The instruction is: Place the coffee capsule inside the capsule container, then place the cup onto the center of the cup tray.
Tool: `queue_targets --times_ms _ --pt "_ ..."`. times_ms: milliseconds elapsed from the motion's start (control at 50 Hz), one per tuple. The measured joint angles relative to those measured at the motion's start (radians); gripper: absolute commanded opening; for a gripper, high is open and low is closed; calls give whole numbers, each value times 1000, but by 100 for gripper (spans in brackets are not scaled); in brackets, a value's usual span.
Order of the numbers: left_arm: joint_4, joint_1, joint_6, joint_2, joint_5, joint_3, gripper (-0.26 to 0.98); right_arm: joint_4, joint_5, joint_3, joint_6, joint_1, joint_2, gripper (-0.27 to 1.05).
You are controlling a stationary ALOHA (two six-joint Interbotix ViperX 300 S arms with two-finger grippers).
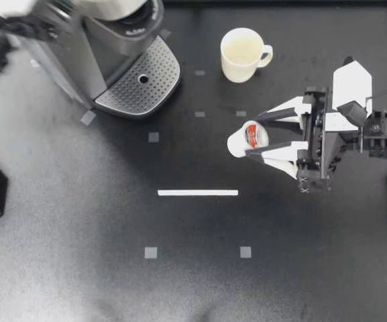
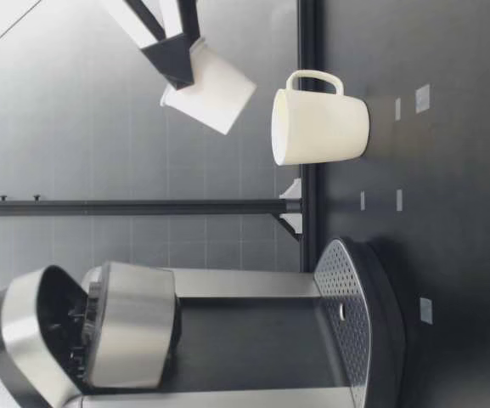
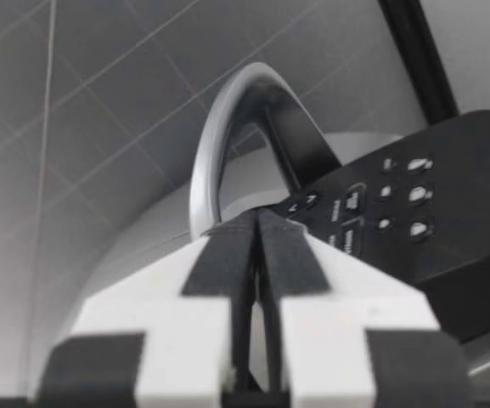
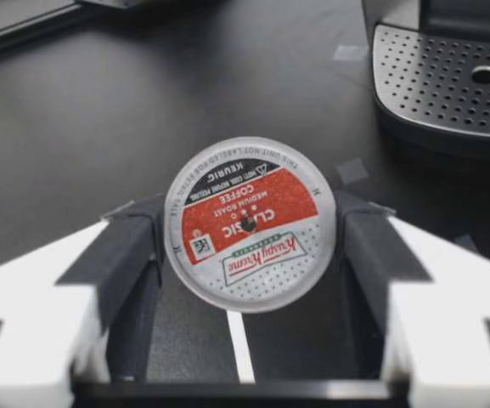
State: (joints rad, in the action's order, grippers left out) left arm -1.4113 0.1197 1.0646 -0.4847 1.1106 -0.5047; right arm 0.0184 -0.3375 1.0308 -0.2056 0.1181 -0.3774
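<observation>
Aloft, my right claw grips the coffee capsule, while my left claw sits clenched.

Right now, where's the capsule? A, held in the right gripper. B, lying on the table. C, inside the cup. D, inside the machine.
A: the right gripper is shut on the capsule, with a finger pressing each side of it in the right wrist view.

White-fingered, black-padded right end effector; black wrist frame
</observation>
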Motion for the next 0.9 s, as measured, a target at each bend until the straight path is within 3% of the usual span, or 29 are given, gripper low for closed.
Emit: queue_targets --times_ms 420,740,900 --pt "63 241 229 -167 -407 -141 9 0 0 -25 -5 -2 0 48" --pt "67 281 262 -187 -505 -160 9 -11 -63 -67 23 2 -29 48" --pt "69 288 321 -259 -655 -173 9 -15 -94 -133 101 44 -49 48"
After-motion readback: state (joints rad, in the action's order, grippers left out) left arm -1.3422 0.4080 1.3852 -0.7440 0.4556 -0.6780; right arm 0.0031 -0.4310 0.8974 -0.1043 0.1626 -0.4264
